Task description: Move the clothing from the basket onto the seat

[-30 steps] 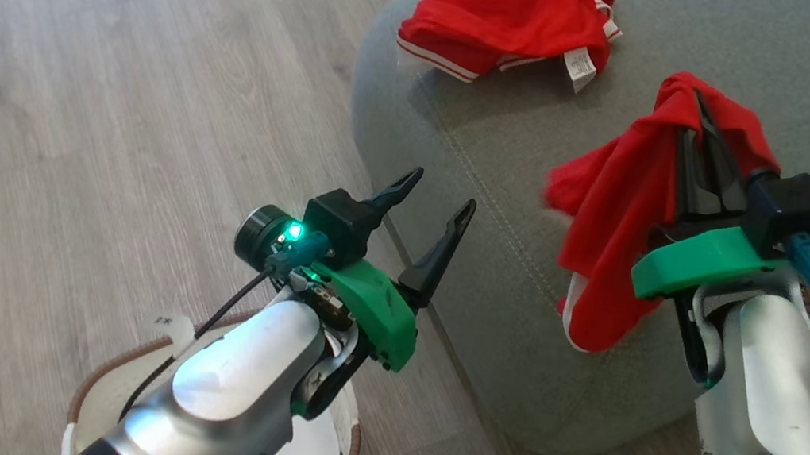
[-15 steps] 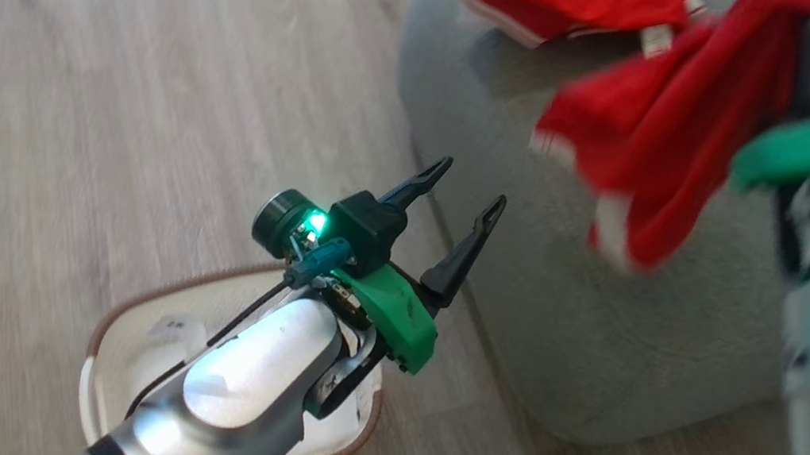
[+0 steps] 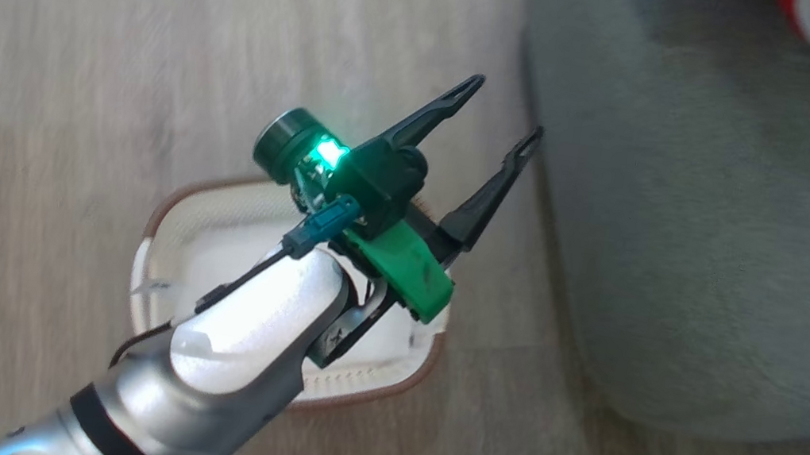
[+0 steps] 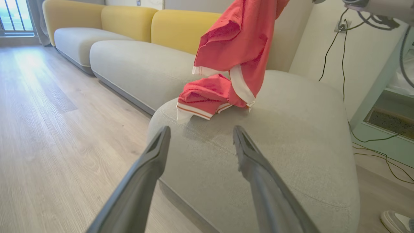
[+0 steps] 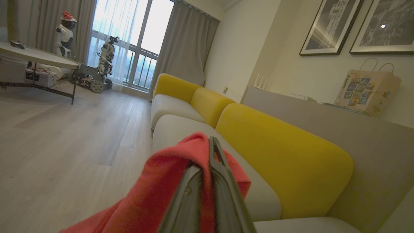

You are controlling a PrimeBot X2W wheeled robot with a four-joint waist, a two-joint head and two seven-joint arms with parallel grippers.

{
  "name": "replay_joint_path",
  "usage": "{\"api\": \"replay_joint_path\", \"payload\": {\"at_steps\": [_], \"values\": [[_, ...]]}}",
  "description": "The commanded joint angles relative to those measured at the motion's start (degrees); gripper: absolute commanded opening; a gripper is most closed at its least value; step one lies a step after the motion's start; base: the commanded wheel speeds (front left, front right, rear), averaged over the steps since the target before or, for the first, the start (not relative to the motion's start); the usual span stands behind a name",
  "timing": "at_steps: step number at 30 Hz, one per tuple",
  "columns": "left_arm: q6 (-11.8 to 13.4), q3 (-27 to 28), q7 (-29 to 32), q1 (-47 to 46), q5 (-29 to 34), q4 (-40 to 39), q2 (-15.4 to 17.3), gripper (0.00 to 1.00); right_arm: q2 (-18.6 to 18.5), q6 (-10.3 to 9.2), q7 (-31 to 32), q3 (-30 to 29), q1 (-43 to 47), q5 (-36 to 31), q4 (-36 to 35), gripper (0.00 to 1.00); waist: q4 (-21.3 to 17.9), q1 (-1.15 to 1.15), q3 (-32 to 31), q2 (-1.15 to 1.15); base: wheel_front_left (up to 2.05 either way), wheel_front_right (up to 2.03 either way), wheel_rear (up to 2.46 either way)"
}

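My left gripper (image 3: 505,106) stands open over the far rim of the white basket (image 3: 161,219), which has a brown rim and sits on the floor beside the grey seat (image 3: 695,223). The part of the basket's inside that shows is white. In the left wrist view the open left gripper (image 4: 199,132) points at the seat (image 4: 291,136), where one red garment (image 4: 203,100) lies crumpled. A second red garment (image 4: 239,42) hangs above it from the top edge. My right gripper (image 5: 212,142) is shut on that red garment (image 5: 155,197), which drapes over the fingers.
Wooden floor lies left of the seat. More grey seats with yellow backs (image 4: 181,29) run behind it. Cables (image 4: 336,42) hang on the wall at the right, and a shoe (image 4: 396,220) shows at the lower right. A table (image 5: 35,56) and small robots (image 5: 105,58) stand by the window.
The head camera has swung down and left, bringing the basket to the middle. My right gripper with the red garment rose over the seat and left the head picture. The left gripper stays open.
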Motion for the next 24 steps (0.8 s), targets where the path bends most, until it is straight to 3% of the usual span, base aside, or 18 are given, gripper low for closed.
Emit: {"api": "replay_joint_path", "payload": {"at_steps": [1, 8, 16, 18, 19, 20, 24], "values": [[0.7, 1.0, 0.5, -2.5, 0.8, -3.3, 1.0, 1.00, -1.7, -0.02, -0.4, -1.8, -3.6, -2.2, 0.9, 0.00, 5.4, -0.01, 5.6, 0.00, 0.00, 0.00, 0.00], [1.1, -0.1, 1.4, -3.9, 2.1, -6.5, 1.1, 1.00, -5.0, -0.02, -0.4, -11.3, -7.3, -12.4, 7.0, 0.00, 10.1, -0.01, 10.2, 0.00, 0.00, 0.00, 0.00], [1.8, -0.4, 1.2, -4.4, 2.6, -7.6, 1.4, 1.00, -3.2, -0.02, 0.0, -23.3, -6.6, -24.8, 11.2, 0.01, 12.8, -0.01, 13.6, 0.00, 0.00, 0.00, 0.00], [1.9, -0.4, 1.0, -4.3, 2.6, -7.4, 1.5, 1.00, -2.5, -0.02, 0.1, -25.5, -6.0, -26.9, 12.1, 0.29, 12.9, -0.01, 13.8, 0.00, 0.00, 0.00, 0.00], [1.9, -0.5, 0.9, -4.3, 2.6, -7.2, 1.6, 1.00, -2.0, -0.02, 1.1, -27.3, -5.6, -28.5, 13.6, 0.71, 13.0, -0.01, 13.9, 0.00, 0.00, 0.00, 0.00], [2.0, -0.5, 0.9, -4.3, 2.6, -7.1, 1.6, 1.00, -1.8, -0.02, 1.2, -27.9, -5.5, -29.2, 14.0, 1.00, 13.0, -0.01, 13.9, 0.00, 0.00, 0.00, 0.00], [2.3, -0.3, 0.8, -4.3, 2.5, -6.8, 2.0, 1.00, -0.8, -0.02, 0.5, -29.5, -5.1, -30.6, 15.5, 1.00, 12.1, -0.01, 14.0, 0.00, 0.00, 0.00, 0.00]]}}
